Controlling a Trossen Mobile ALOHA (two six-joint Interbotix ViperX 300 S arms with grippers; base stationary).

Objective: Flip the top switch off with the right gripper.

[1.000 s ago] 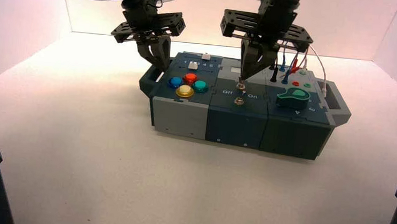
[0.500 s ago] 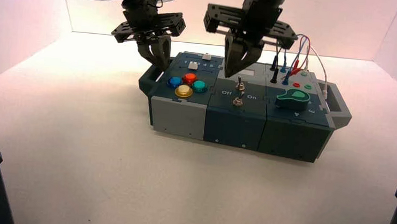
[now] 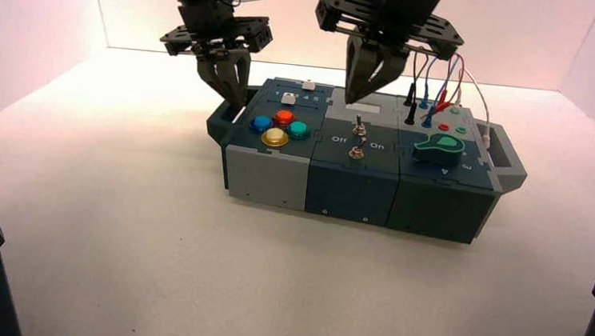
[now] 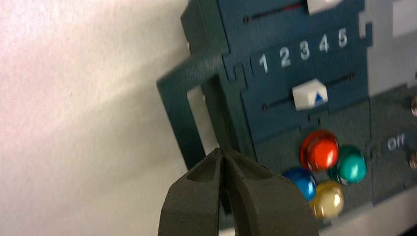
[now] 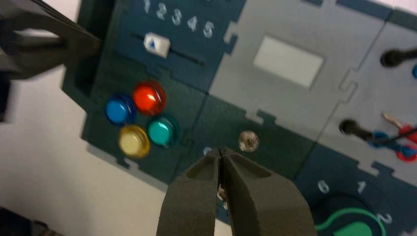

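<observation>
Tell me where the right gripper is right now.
In the high view the right gripper hangs above the box's grey rear middle panel, just behind the top switch and clear of it, fingers closed.

A: How many round buttons are on the box (image 3: 277, 178)?

B: 4, in a cluster left of centre in the high view: 1 blue button (image 3: 262, 123), 1 red button (image 3: 285, 117), 1 teal button (image 3: 299, 128) and 1 yellow button (image 3: 275, 137).

A: Switches?

B: 2 metal ones mid-frame, the top switch (image 3: 358, 125) and the lower switch (image 3: 356, 150).

A: Sliders?

B: 2, each with a white cap: the near slider (image 3: 288, 98) and the far slider (image 3: 309, 85).

A: Knobs and grippers?

B: 1 green knob (image 3: 439, 149), right of centre. 2 grippers along the top of the frame: the left gripper (image 3: 231, 88) and the right gripper (image 3: 358, 92).
</observation>
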